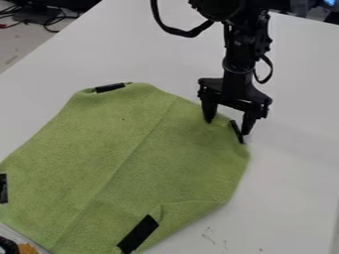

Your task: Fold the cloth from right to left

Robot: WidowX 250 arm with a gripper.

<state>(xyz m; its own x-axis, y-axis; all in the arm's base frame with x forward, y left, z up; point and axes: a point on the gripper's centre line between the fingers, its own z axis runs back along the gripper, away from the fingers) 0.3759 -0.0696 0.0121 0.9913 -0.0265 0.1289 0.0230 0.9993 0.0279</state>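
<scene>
Partly visible black-and-orange object (27, 248) sits at the near left of the scene, closest to the camera, beside a soft green cloth (112, 158) spread on a smooth white tabletop (291, 173). Above the cloth's far right corner, the black two-finger robotic hand (227, 127) hangs pointing downward, released, its fingers spread apart. One fingertip overlaps the green fabric in the view; the other is just beside a narrow black strip (237, 132) at that corner. Whether either fingertip touches the cloth cannot be told.

The cloth lies mostly flat toward the near left of the tabletop, its near right edge rumpled. A long, straight crease runs slantwise across it, from beside the hand toward the camera. Near a wide black strip (138, 234) at the near corner, a small fold lifts the fabric. Two more dark strips mark the corner toward the tabletop's far edge (110, 88) and the corner at left (3, 188).

Faint dark marks (208, 235) dot the tabletop to the right of the near corner. Behind the hand rises the black robot arm (246, 44), a loose black cable (179, 31) looping beside it. Beyond the tabletop's left edge, thin black cords (49, 22) trail across a gray floor (17, 44).
</scene>
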